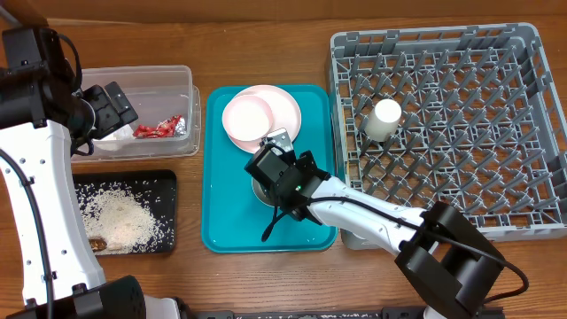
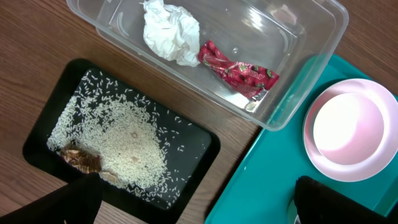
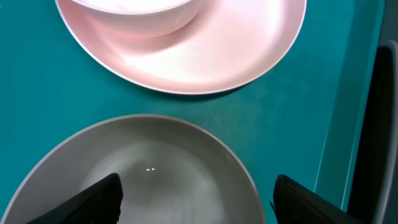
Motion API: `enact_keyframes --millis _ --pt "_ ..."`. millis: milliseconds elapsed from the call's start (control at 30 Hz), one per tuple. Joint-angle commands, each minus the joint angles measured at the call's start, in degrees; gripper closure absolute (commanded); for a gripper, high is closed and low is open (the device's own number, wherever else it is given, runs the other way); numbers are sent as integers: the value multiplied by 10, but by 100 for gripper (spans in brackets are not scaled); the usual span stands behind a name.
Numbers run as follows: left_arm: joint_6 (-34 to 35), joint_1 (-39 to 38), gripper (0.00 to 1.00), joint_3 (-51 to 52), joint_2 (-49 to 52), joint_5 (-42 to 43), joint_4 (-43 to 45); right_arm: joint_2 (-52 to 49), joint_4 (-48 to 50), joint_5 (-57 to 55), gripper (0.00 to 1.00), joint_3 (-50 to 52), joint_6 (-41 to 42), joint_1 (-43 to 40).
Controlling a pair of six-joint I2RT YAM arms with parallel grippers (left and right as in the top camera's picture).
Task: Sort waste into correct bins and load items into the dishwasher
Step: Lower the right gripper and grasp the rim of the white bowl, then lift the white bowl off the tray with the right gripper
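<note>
My right claw [image 3: 196, 200] stands apart astride the grey bowl [image 3: 155, 168], with the pink plate [image 3: 217, 56] crowding its far side. My left claw [image 2: 193, 200] is spread near the clear tub [image 2: 292, 37].

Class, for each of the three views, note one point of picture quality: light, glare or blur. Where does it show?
Overhead: even light, sharp throughout, no strong glare on the teal tray. Left wrist: pale reflections on the clear tub. Right wrist: a small glint in the grey bowl; the pincer fingers are dark and soft-edged.
</note>
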State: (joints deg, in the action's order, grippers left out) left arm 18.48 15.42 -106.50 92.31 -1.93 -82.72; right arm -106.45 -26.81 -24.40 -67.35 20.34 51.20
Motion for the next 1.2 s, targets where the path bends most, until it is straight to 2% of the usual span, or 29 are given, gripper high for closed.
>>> enact_keyframes --millis 0,267,367,467,767,833,967,1167 --pt "8 3 0 0 3 4 1 27 -31 32 20 -46 8 5" --pt "8 3 0 0 3 4 1 62 -35 236 19 -57 7 5" --pt "8 3 0 0 3 4 1 60 -35 296 23 -56 7 5" --pt "8 3 0 0 3 4 1 48 -36 305 28 -52 7 7" --pt "8 3 0 0 3 4 1 -5 -35 272 30 -29 3 7" --pt "8 3 0 0 3 4 1 -12 -35 271 35 -26 3 6" --pt "8 3 0 0 3 4 1 -14 -35 271 55 -24 3 6" --pt "8 3 0 0 3 4 1 -14 -37 271 92 -24 3 6"
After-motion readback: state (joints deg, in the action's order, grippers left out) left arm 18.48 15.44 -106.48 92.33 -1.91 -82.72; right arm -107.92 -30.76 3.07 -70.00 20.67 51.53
